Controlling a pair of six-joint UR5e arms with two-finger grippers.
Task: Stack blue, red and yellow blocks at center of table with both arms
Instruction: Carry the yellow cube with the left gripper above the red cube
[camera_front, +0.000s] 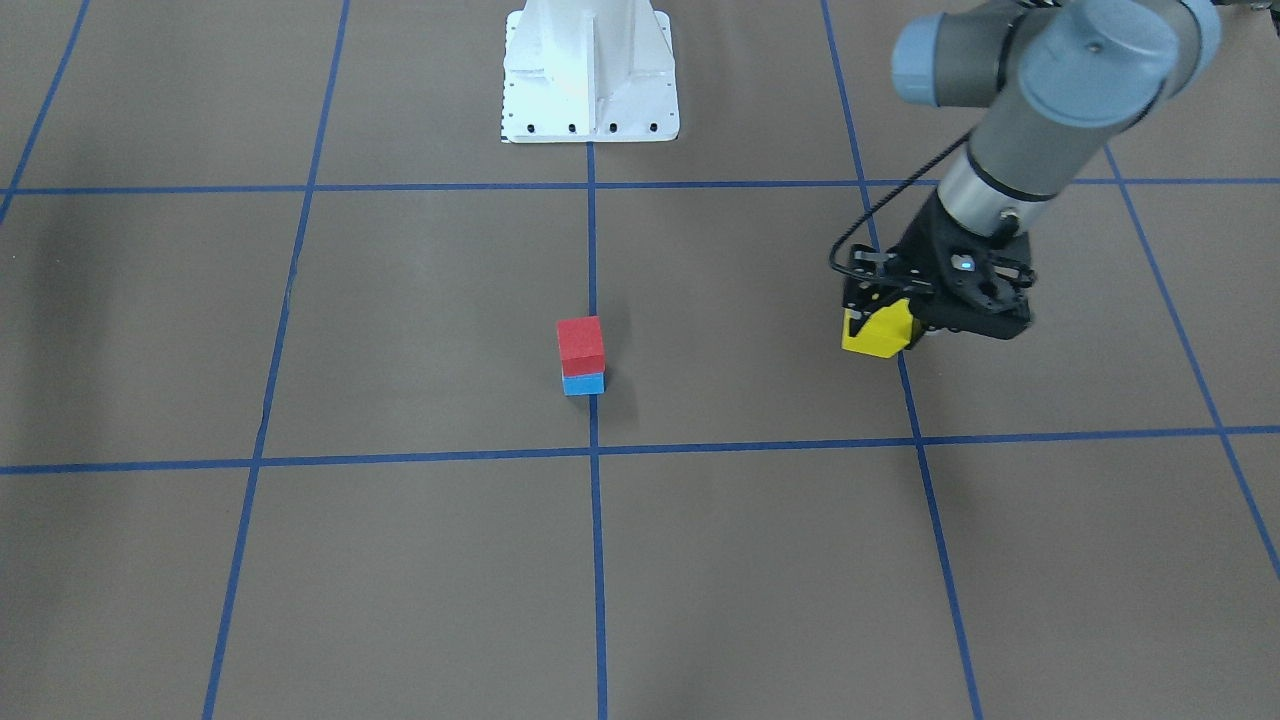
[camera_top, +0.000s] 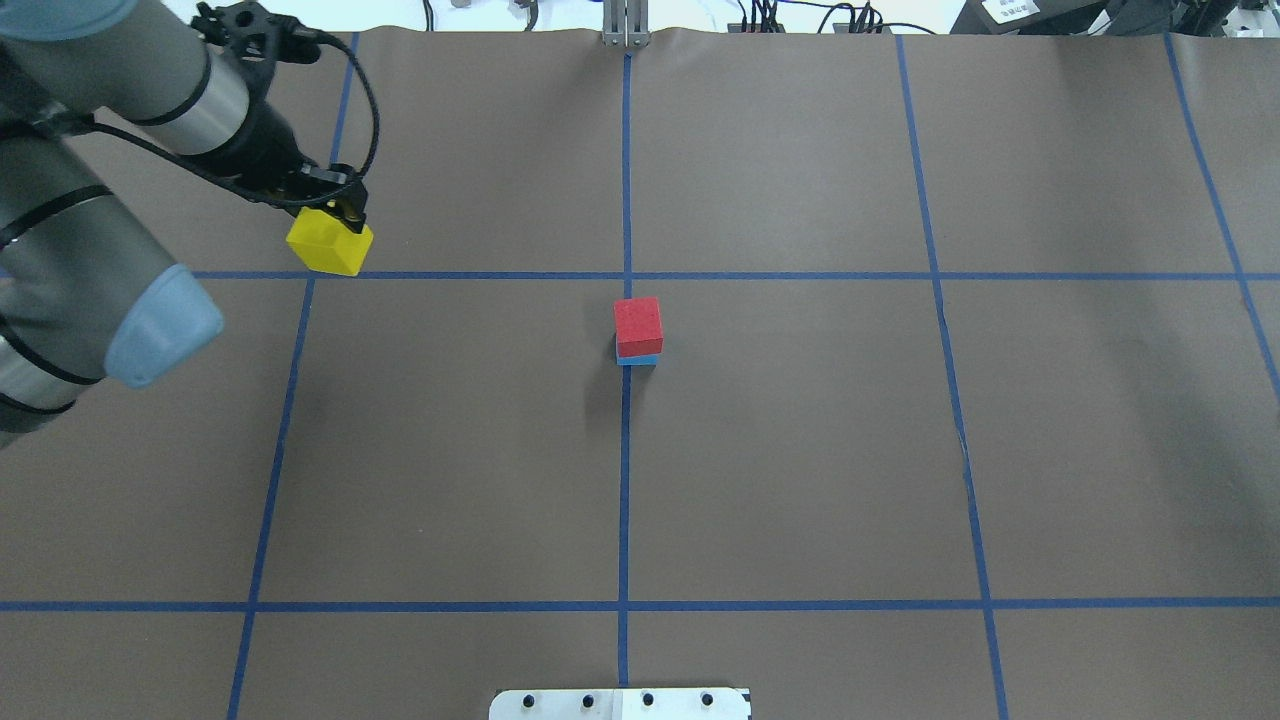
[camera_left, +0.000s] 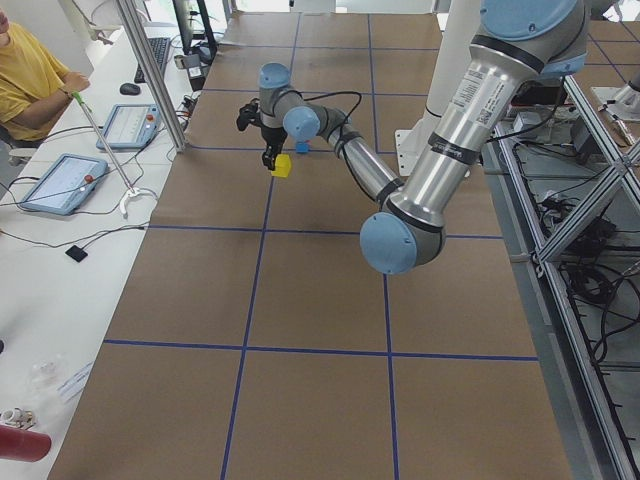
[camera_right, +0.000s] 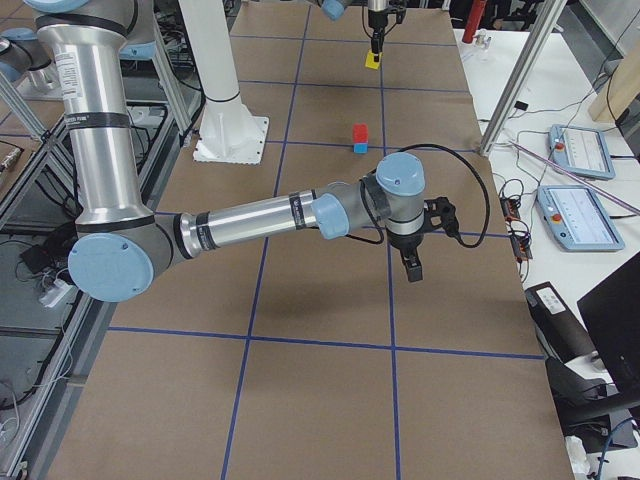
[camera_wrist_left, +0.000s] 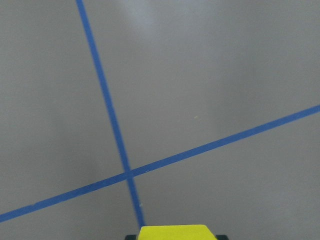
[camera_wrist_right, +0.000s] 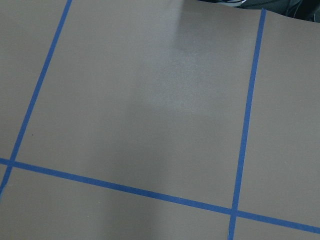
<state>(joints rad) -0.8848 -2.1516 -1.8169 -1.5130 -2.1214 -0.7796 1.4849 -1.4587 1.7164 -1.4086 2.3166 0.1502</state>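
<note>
Brown table (camera_top: 800, 450), blue tape grid (camera_top: 624, 500), white pedestal (camera_front: 590, 70)

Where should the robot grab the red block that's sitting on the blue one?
By two opposite side faces of the red block, coming straight down from above. Its sides are flat and bare, and it only rests on the blue block, so a sideways push could topple it.

The tabletop (camera_top: 800, 450) is matt brown paper with smooth blue tape lines (camera_top: 624, 500). The red block (camera_top: 638, 322) and yellow block (camera_top: 328, 245) look matt, faintly grainy. The pedestal (camera_front: 590, 70) is glossy white metal.
</note>
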